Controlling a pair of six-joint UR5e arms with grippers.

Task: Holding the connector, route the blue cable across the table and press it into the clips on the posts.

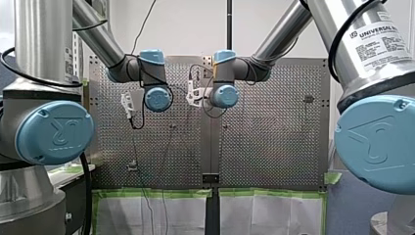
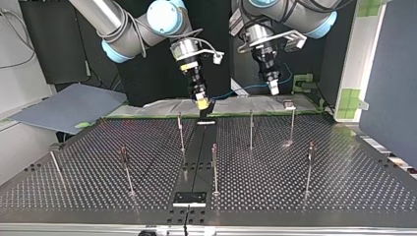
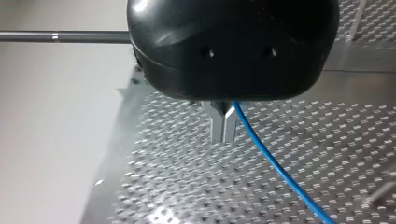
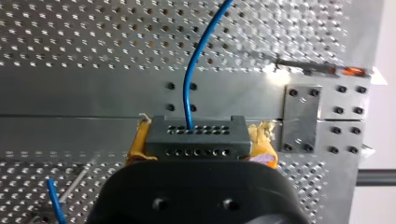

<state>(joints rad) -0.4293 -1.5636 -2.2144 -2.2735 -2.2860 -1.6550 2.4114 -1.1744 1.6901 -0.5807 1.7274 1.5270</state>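
Perforated table (image 2: 344,187) (posts (image 2: 251,130) upright on it) is backed by dark panels (image 2: 59,49); connector (image 4: 196,137) is clamped by right gripper (image 4: 201,143), cable (image 3: 275,163) pinched by left gripper (image 3: 223,133).

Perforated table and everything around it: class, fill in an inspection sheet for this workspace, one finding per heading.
Surface: perforated table, dark metal, lying flat.
Job's things: connector held off the table; blue cable leaves its top; posts stand upright, no cable seen in their clips.
Clutter: nothing seen.
Grippers: right gripper, with yellow pads, shut on the connector; left gripper, with metal fingers, shut on the blue cable.
Cables: blue cable hangs between the two grippers; black cable loops along my right arm.
Surroundings: grey board at the top view's left; green tape at its right.
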